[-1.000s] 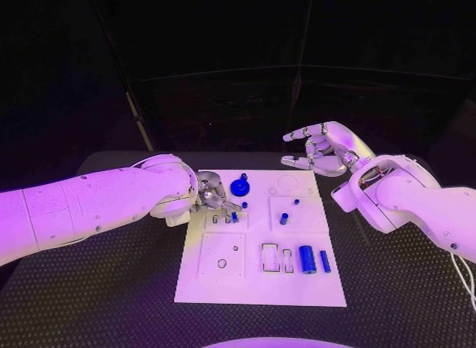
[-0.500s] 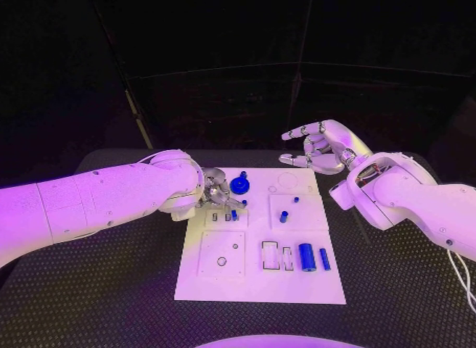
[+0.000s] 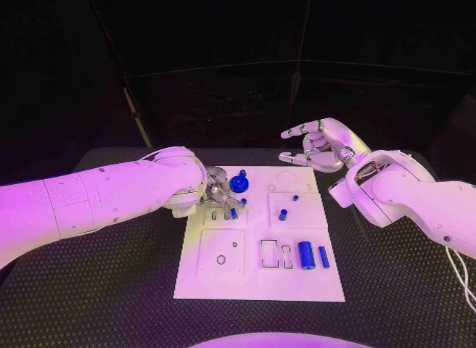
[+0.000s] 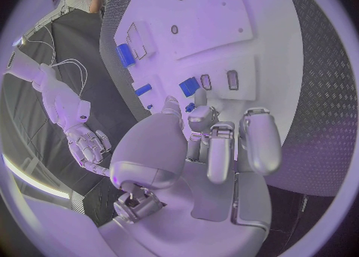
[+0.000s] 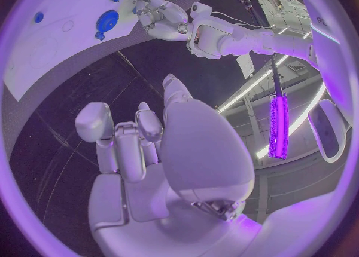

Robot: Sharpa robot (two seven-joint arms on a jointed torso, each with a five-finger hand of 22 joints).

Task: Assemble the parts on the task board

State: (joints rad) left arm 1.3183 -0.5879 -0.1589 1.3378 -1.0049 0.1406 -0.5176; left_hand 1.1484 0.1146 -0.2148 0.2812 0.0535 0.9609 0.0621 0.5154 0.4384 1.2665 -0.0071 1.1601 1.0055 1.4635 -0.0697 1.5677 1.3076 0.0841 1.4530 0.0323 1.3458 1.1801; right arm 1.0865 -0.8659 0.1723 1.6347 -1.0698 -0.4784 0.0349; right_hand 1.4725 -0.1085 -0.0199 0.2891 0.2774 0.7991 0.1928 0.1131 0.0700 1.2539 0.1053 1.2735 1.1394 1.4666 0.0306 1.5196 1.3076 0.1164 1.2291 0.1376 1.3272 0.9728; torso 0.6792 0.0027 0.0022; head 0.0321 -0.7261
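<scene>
Board (image 3: 261,279) lies white in the middle of the black table (image 3: 112,290), long side running near to far. Left hand (image 3: 215,191) hangs low over the board's far-left part, fingers curled down toward two small blue parts (image 3: 231,213) standing there; whether it pinches anything I cannot tell, since in the left wrist view the fingertips (image 4: 202,116) sit just beside a blue part (image 4: 189,86) without a clear grasp. A round blue disc (image 3: 240,187) lies just right of that hand. Further right, two small blue pegs (image 3: 283,214) stand in a square panel. Near the board's near-right corner, a thick blue cylinder (image 3: 305,255) and a thinner one (image 3: 323,256) lie side by side, next to two empty slots (image 3: 271,254). Right hand (image 3: 316,147) is raised beyond the board's far-right corner, index finger and thumb apart, other fingers curled in, holding nothing.
</scene>
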